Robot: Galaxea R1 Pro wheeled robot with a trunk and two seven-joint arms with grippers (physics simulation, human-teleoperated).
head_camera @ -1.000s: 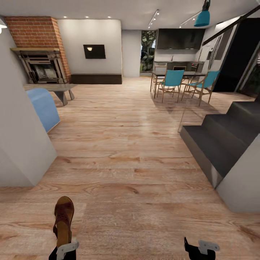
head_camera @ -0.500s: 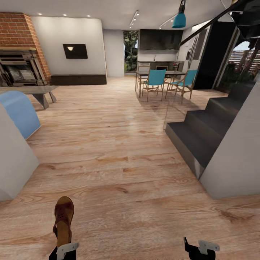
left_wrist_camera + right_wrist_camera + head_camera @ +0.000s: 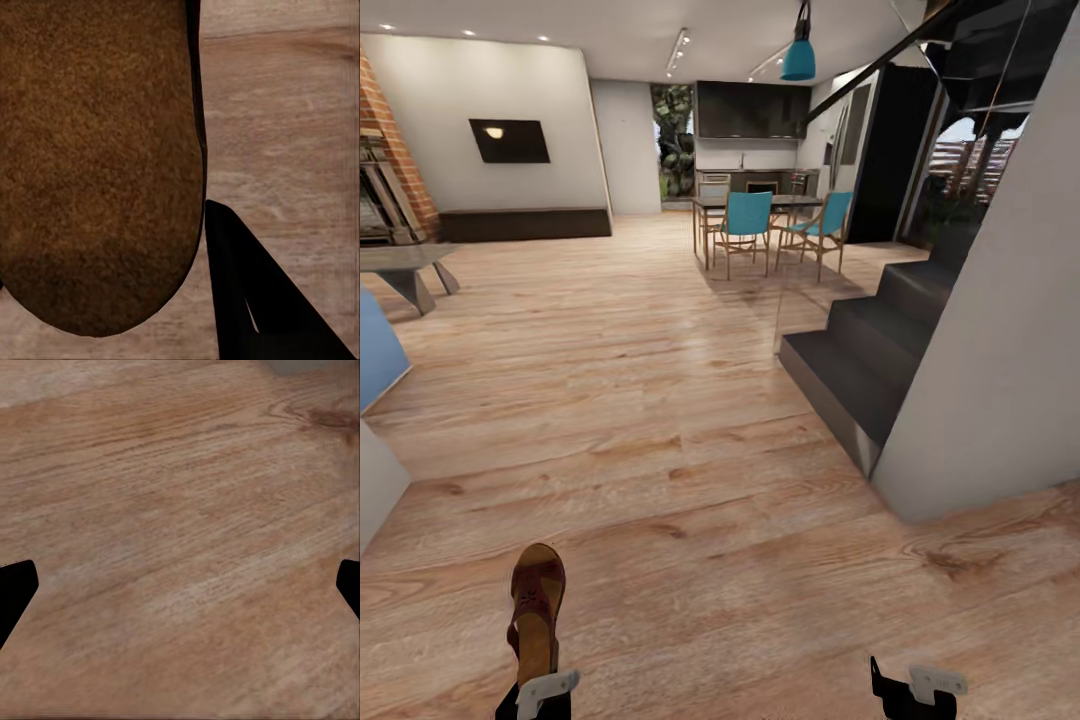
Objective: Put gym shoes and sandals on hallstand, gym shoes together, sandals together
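Note:
One dark brown sandal [image 3: 537,608] with a tan footbed stands up from my left gripper [image 3: 535,690], which is shut on its heel end, low at the left of the head view. In the left wrist view the sandal's sole [image 3: 97,165] is pressed beside one black finger [image 3: 255,300]. My right gripper [image 3: 905,690] hangs open with nothing in it; its two fingertips stand wide apart over bare corridor floor [image 3: 180,510]. The wood-plank corridor floor [image 3: 710,520] stretches ahead. The gym shoes and the hallstand are out of view.
A dark staircase [image 3: 860,360] and its pale side wall [image 3: 1000,350] stand close at the right. A grey wall corner [image 3: 375,490] and a blue object [image 3: 375,355] are at the left. Farther off are a low grey table [image 3: 405,265] and teal dining chairs [image 3: 745,220].
The whole head view has swung to the right, so the camera has turned; the staircase now sits closer to the middle. Both grippers and the held sandal keep their places in the picture.

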